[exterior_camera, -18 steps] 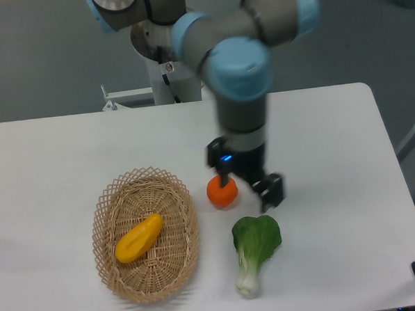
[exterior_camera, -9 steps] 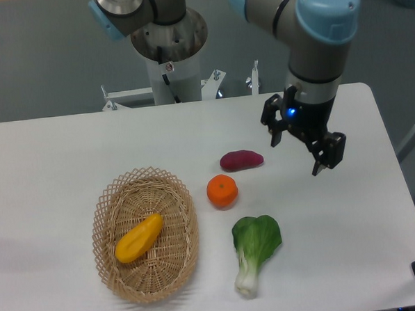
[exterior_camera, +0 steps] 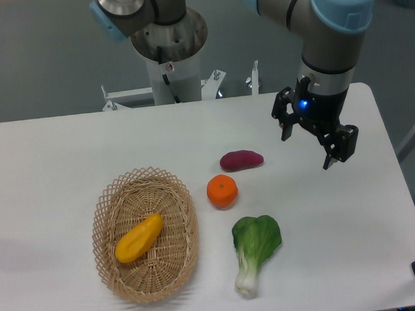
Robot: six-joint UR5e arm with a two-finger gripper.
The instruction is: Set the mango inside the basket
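White table: basket, orange, tuber, bok choy.

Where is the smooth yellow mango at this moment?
The yellow mango lies inside the oval tan wicker basket, at the lower left of the camera view, left of the round orange fruit.

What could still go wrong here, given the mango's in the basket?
Little looks at stake: the mango lies inside the basket, and the open, empty end effector hangs over the table's right side. Two minor risks:
1. A low sweep back could knock the purple tuber or orange.
2. The light basket could slide if bumped.
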